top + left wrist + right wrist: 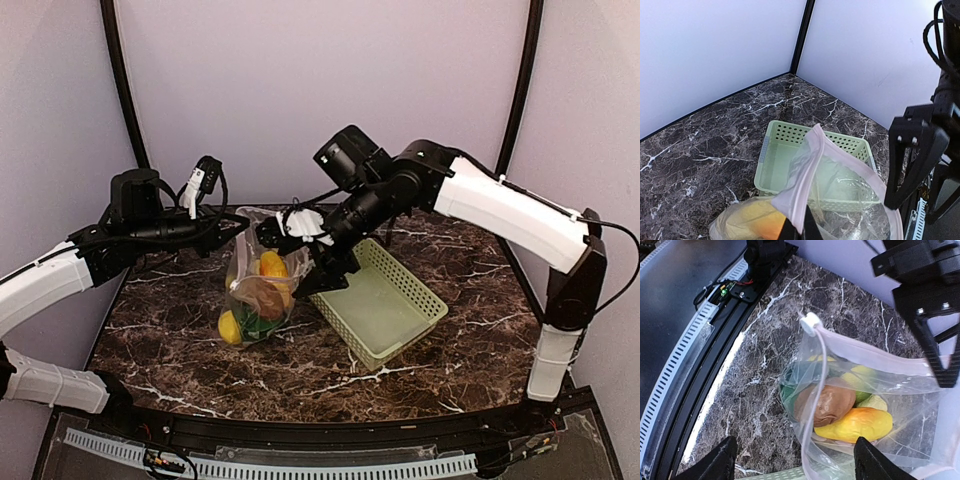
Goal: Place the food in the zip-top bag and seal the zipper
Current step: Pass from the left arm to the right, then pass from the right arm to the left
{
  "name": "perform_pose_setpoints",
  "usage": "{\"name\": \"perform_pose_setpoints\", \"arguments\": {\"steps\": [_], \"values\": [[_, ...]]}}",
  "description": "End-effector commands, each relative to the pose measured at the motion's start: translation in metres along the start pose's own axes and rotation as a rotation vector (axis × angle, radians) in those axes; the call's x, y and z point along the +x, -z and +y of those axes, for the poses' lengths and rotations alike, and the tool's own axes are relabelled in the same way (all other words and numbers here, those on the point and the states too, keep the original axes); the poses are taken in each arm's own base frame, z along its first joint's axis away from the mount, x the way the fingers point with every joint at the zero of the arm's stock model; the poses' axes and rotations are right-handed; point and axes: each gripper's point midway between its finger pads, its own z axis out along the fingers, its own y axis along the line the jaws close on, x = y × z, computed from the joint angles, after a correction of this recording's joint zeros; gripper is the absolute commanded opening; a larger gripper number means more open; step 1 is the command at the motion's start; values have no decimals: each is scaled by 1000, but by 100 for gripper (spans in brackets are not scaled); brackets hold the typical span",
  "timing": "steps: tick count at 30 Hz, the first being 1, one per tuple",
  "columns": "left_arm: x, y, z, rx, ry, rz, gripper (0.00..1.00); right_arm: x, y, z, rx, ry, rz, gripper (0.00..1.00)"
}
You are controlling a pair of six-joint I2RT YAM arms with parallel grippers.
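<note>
We see the bag point(243, 275) hanging upright near the middle of the bench point(180, 340). Its mouth is up and its long axis runs from the arms down toward the bench top; whether its bottom rests there we cannot tell. Inside, the food lies heaped at the lower end: an orange piece point(272, 264) on top, a brown potato point(262, 296) under it, a lemon point(230, 326) at the bottom left corner and green pieces point(263, 323) beside it. The zipper strip point(805, 175) climbs from the left jaws and curves away to the right, the mouth gaping. The left jaws are clenched on that strip at the bag's top corner. The right jaws are released, fingers point(722, 460) spread wide, with the bag's side edge between them. A pale green basket point(385, 310) lies just right of the bag.
</note>
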Motion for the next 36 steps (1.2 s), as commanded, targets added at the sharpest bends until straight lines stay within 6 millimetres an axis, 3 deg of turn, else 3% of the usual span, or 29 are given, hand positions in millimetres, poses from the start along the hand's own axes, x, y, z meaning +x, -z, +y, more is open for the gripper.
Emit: {"name": "perform_pose_setpoints", "arguments": {"steps": [1, 4, 6, 8, 10, 12, 13, 15, 18, 19, 20, 23, 27, 32, 36], "values": [[-7, 5, -4, 11, -25, -28, 1, 28, -33, -5, 58, 53, 162, 74], [-7, 5, -4, 12, -25, -30, 1, 33, -46, -10, 79, 53, 201, 63], [-7, 5, -4, 12, -26, -30, 1, 31, -49, -13, 90, 46, 205, 50], [-7, 5, -4, 13, -26, -29, 1, 26, -49, -18, 105, 38, 196, 30], [-7, 5, -4, 12, -27, -28, 1, 20, -44, -25, 142, 37, 185, 2], [-7, 5, -3, 5, -37, -28, 14, 12, -36, -34, 192, 38, 167, 0], [-10, 7, -3, 0, -55, -35, 31, 7, -31, -37, 214, 37, 152, 0], [-17, 15, -2, -33, -78, -51, 48, -5, -20, -41, 244, 28, 110, 0], [-39, 39, -13, -74, -119, -131, 66, -20, -7, -40, 248, 4, 50, 0], [-48, 54, -29, -58, -156, -176, 69, -22, -5, -39, 243, -5, 40, 0], [-51, 61, -31, -78, -166, -197, 72, -24, -4, -38, 240, -12, 31, 0], [-53, 91, -51, -69, -189, -251, 73, -26, -3, -37, 237, -36, 16, 0], [-30, 110, -57, -59, -170, -247, 69, -26, -6, -38, 230, -75, 5, 0], [1, 116, -65, 5, -142, -181, 66, -30, -6, -43, 242, -101, -7, 0], [21, 104, -71, 63, -126, -109, 59, -30, -5, -49, 267, -117, -6, 0]]}}
